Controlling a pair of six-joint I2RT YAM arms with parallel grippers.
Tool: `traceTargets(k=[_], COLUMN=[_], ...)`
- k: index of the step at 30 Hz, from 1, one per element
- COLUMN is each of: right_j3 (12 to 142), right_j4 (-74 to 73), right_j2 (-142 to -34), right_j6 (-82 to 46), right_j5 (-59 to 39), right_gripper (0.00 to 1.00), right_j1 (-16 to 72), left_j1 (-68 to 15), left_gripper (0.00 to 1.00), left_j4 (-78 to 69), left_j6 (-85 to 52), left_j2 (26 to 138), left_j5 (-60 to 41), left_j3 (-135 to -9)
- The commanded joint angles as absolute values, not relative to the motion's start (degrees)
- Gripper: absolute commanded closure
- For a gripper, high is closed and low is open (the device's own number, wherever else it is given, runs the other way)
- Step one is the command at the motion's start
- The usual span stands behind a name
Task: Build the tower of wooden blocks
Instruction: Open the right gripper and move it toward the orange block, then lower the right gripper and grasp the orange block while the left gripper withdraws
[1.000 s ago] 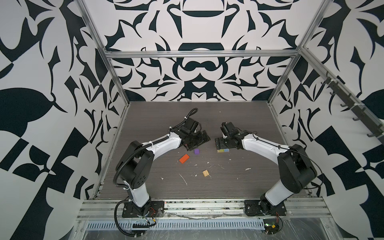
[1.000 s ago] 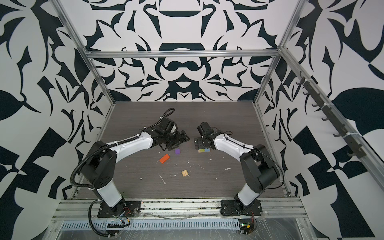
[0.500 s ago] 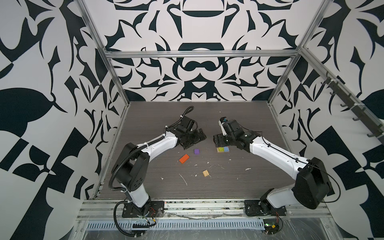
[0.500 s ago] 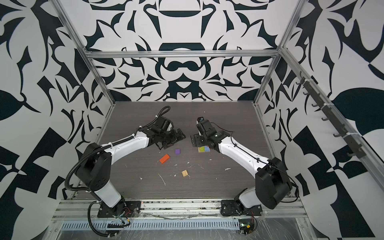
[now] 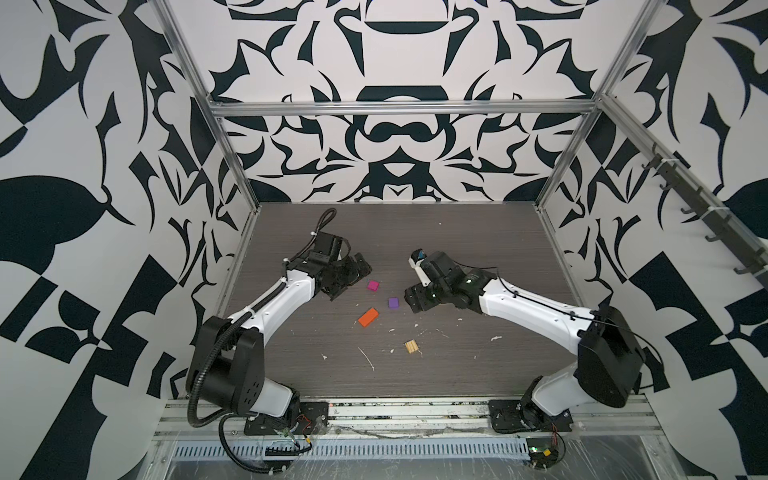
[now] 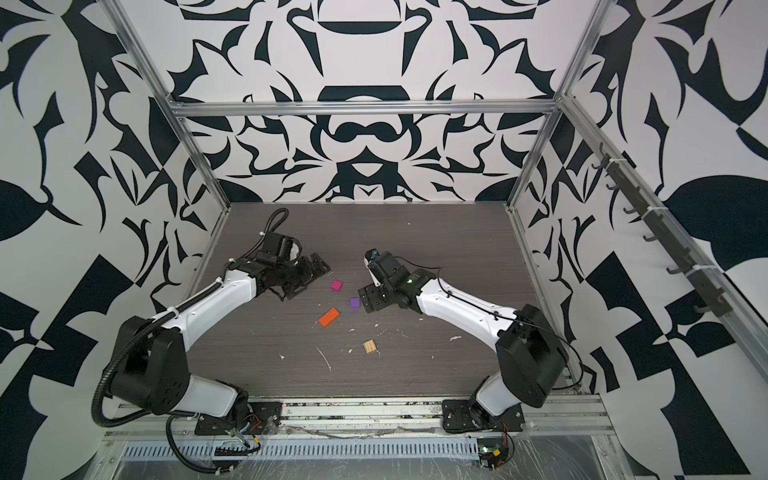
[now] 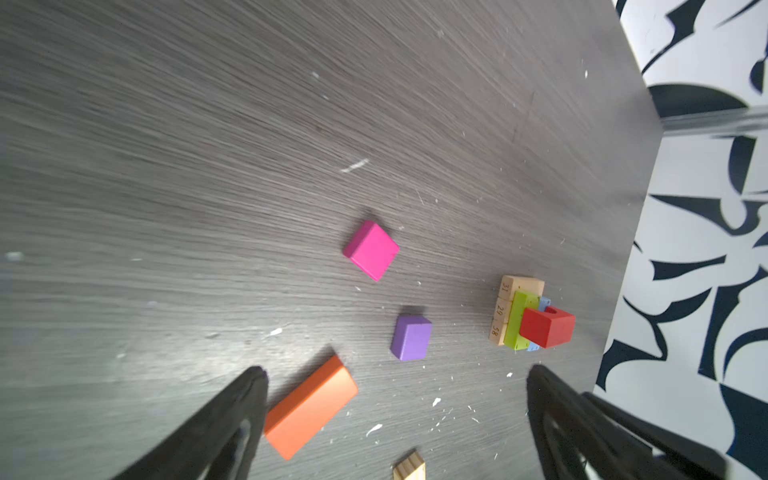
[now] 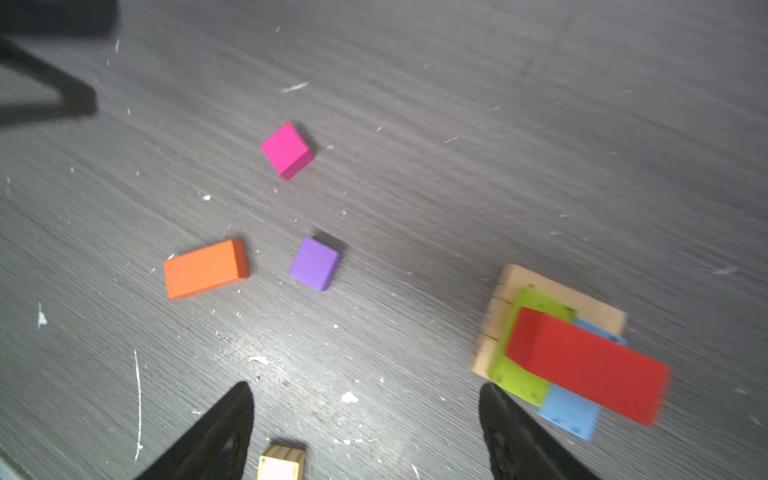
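The wood block tower [image 7: 509, 309] shows only in the wrist views. It has a tan plank base [image 8: 519, 278], lime green [image 8: 511, 374] and light blue [image 8: 569, 411] blocks, and a red block [image 8: 590, 365] lying across them. In both top views my right gripper [image 5: 419, 297] covers it. This gripper [image 8: 365, 388] is open and empty, one finger beside the green block. A magenta cube [image 5: 373, 285], a purple cube [image 5: 393, 302], an orange block [image 5: 368, 317] and a ridged tan square [image 5: 411, 347] lie loose mid-table. My left gripper [image 5: 349, 276] hangs wide open and empty left of the magenta cube.
White crumbs and a pale sliver [image 5: 368, 359] litter the dark wood-grain table [image 5: 478, 241]. Patterned walls and metal frame posts [image 5: 555, 183] close in the table at the back and on both sides. The arm bases stand at the front edge.
My left gripper drew back to the left and the magenta cube now shows on the table. My right gripper moved forward and left, covering the tower in the top views.
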State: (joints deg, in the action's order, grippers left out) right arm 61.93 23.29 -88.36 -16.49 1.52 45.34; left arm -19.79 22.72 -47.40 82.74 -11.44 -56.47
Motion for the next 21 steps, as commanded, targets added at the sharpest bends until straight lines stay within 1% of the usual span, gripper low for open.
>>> traceTargets(k=[1, 6, 12, 21], right_j3=[64.80, 68.51, 73.85, 80.04], right_j4=[20.00, 19.15, 20.10, 21.09], right_j2=[-89.82, -95.70, -102.97, -111.29], right_j6=[-16.28, -16.25, -14.67, -12.38], right_j5=[0.50, 1.17, 1.43, 0.09], right_gripper=[0.13, 0.13, 0.15, 0.17], right_j1=[48.09, 52.76, 56.18, 57.72], left_j1=[-16.72, -13.00, -8.89, -4.76], left_gripper=[0.00, 0.00, 0.00, 0.00], left_j4=[25.96, 27.09, 27.31, 27.67], left_j6=[-45.19, -44.56, -44.11, -43.70], left_j2=[80.09, 77.82, 76.48, 73.48], left_j5=[-13.07, -14.67, -17.89, -19.66], left_j3=[-54.43, -53.03, -51.39, -48.98])
